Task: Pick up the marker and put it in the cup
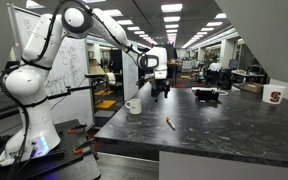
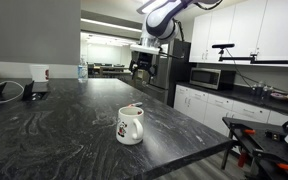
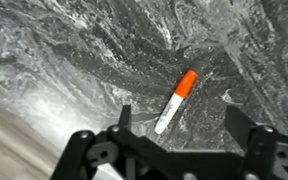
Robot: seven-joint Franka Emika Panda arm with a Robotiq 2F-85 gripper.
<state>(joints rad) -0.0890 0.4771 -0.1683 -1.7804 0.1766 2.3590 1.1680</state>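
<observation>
The marker [image 3: 174, 102] has a white body and an orange cap and lies flat on the dark marbled countertop [image 3: 74, 60]. In an exterior view it is a tiny orange-red stick [image 1: 170, 123]. I can make it out in the exterior view with the microwave. The white mug [image 1: 133, 105] with a printed figure stands upright near the counter's edge and shows in both exterior views [image 2: 130, 125]. My gripper [image 3: 181, 125] is open and empty. It hangs above the counter with the marker below it, between the fingers. It also shows in both exterior views [image 1: 160, 88] [image 2: 141, 68].
A white cup with a red logo [image 1: 274, 96] stands at the counter's far end, also in an exterior view [image 2: 39, 73]. Black equipment [image 1: 206, 95] lies further along the counter. A microwave [image 2: 212, 77] sits on a side counter.
</observation>
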